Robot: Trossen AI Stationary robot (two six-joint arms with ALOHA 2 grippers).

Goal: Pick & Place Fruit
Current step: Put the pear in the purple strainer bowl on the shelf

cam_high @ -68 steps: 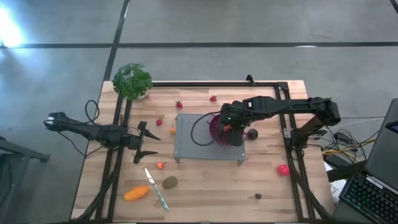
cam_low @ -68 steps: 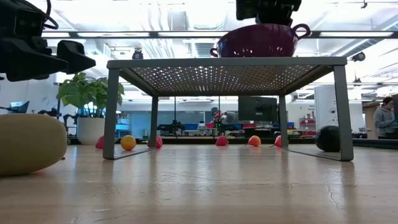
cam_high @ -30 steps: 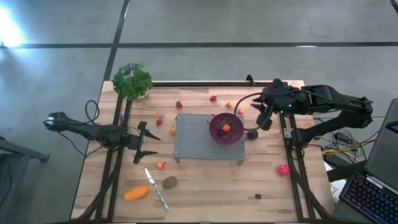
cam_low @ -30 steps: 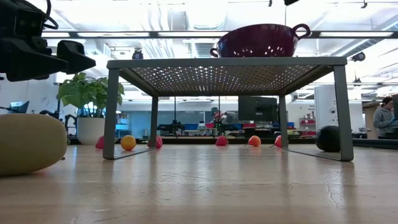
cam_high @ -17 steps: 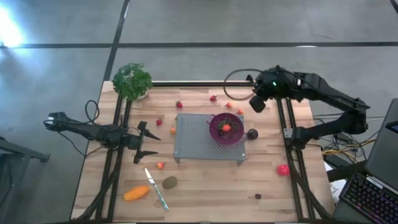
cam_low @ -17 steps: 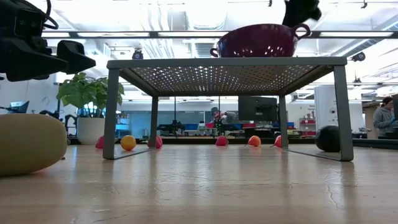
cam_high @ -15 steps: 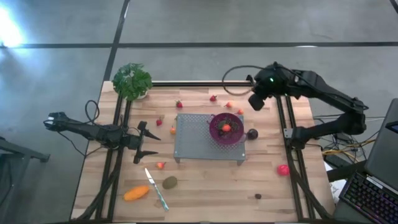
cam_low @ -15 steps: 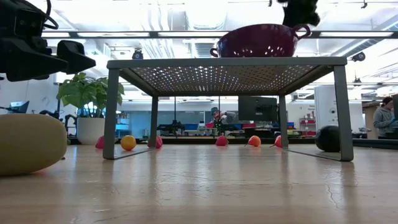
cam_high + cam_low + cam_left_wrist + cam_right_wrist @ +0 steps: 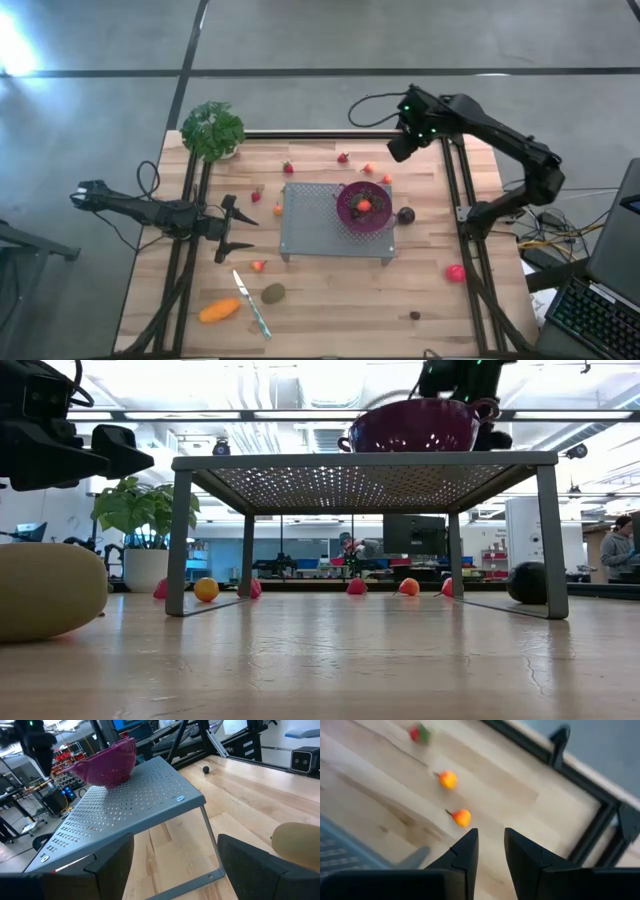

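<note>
**A:** Where's the right gripper (image 9: 393, 150) sitting?

**B:** Raised over the far side of the table (image 9: 330, 310), near its right rear corner. In its own wrist view the two fingers (image 9: 465, 852) stand a narrow gap apart, with nothing between them.

**A:** What lies closest to it?

**B:** Two small orange fruits (image 9: 462, 817) on the wood just under and ahead of it, and a red strawberry (image 9: 418, 733) a little farther along the same edge. Nearer the table's middle from it is the perforated metal stand (image 9: 320, 215), and on the stand's right part sits the purple colander (image 9: 364, 207) with a red-orange fruit (image 9: 364, 206) inside.

**A:** And the rest of the fruit?

**B:** The dark round one (image 9: 406, 215) lies on the table beside the stand, on the gripper's side. The pink-red ball (image 9: 455, 272) is well toward the front right. Far from it, across the table at front left, lie the brown-green oval (image 9: 273, 293) and the elongated orange one (image 9: 219, 311), with the knife (image 9: 252, 304) between them.

**A:** The other arm?

**B:** The left gripper (image 9: 240, 232) hangs at the left side of the stand, fingers spread wide and empty. The potted plant (image 9: 212, 131) is at the far left corner.
</note>
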